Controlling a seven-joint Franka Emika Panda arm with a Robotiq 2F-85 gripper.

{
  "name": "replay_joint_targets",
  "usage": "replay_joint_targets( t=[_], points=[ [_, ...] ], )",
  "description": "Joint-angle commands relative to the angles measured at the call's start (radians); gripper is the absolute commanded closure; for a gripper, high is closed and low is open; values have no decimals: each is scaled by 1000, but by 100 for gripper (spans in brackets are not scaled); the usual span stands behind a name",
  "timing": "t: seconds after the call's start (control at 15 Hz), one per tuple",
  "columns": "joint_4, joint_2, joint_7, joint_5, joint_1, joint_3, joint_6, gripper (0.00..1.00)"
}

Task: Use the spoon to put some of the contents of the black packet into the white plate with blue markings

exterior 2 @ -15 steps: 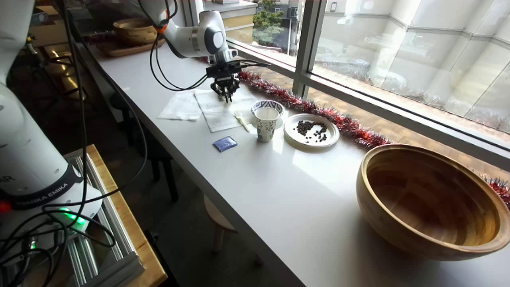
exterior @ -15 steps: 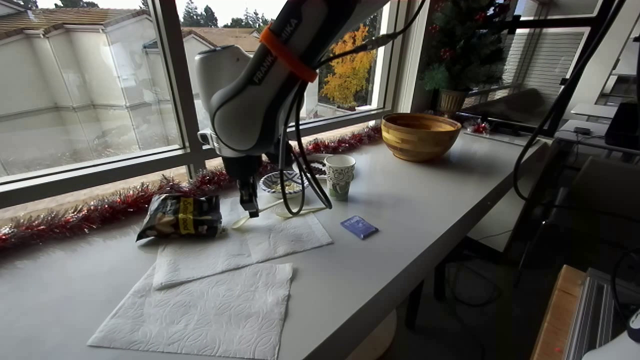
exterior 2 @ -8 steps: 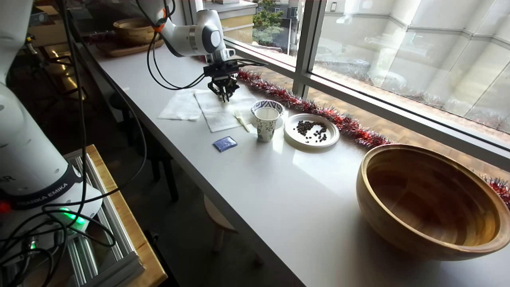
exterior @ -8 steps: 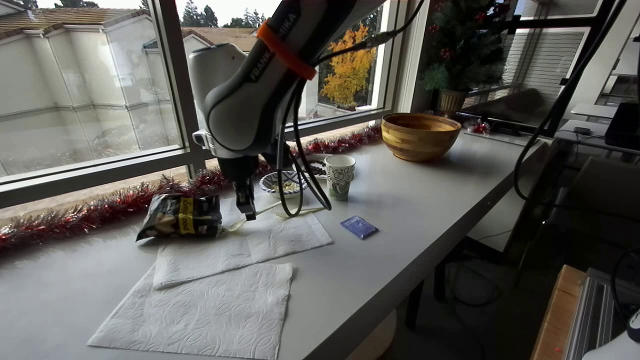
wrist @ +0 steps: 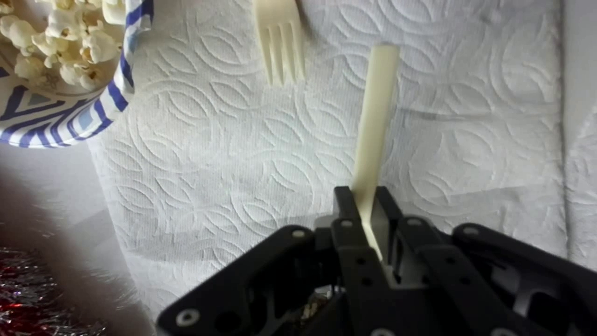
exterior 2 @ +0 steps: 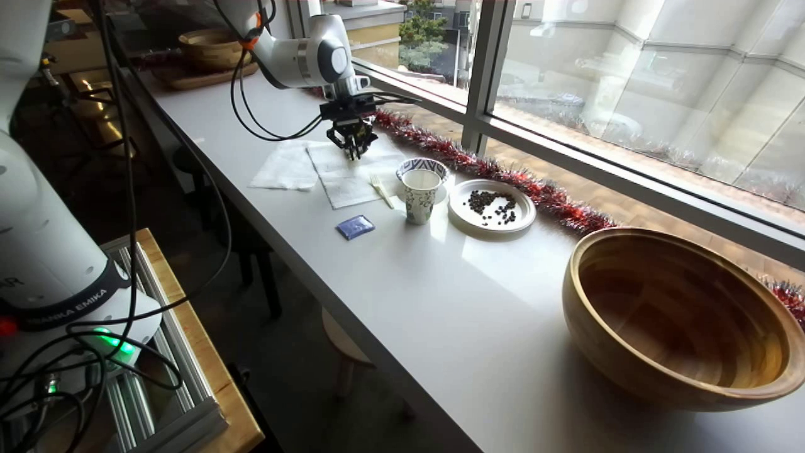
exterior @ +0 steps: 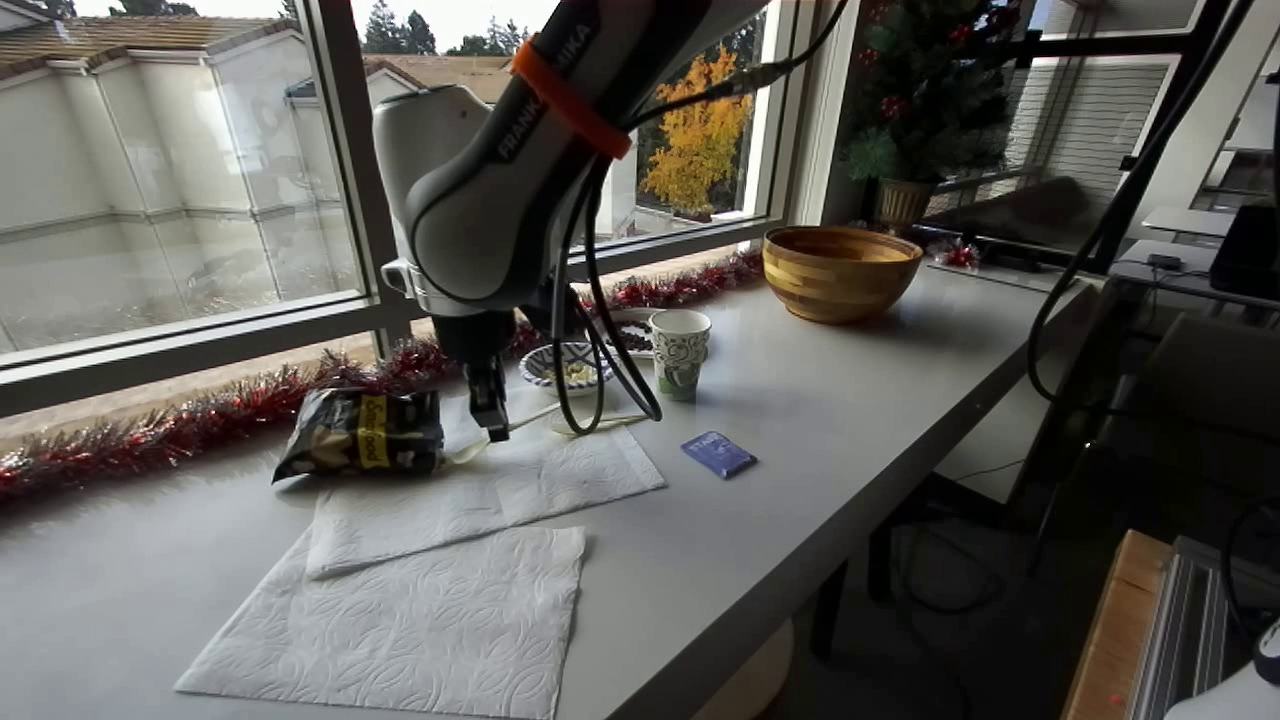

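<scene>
Pinching the pale plastic spoon [wrist: 375,116] by its handle, your gripper [wrist: 365,200] stands narrow, a fingertip on either side, which frees the scoop end for digging. That end is hidden in the wrist view; in an exterior view it lies just beside the black Smartfood packet [exterior: 335,440], and you cannot tell whether they touch. The packet lies near the window edge of the surface [exterior 2: 440,302], one short end turned to the spoon, presumably so you can reach in sideways. On the handle's side, also near the window edge, the white paper bowl with blue markings [wrist: 115,95] holds popcorn [wrist: 98,49]; so close, it should keep your carry short. Under the spoon spreads a paper towel [exterior: 560,480], likely there to catch spills, with a plastic fork [wrist: 282,46] on it, tines toward the gripper, probably a spare. Farther out, a patterned paper cup [exterior 2: 420,204] and a plate [exterior 2: 525,220] of small dark pieces [exterior 2: 482,200] sit past the bowl, a blue sachet [exterior 2: 355,227] lies toward the robot-side edge, and red tinsel garland [exterior 2: 497,168] runs along the window edge. Go in gently: so thin a handle may twist.
</scene>
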Motion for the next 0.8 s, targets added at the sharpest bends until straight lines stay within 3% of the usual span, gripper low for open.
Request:
replay_joint_targets(
  t=[0.0, 0.73],
  points=[
    [-11, -3, -10, 2, -12, 16, -4, 97],
    [-5, 9, -36, 14, -30, 37, 11, 97]
  ],
)
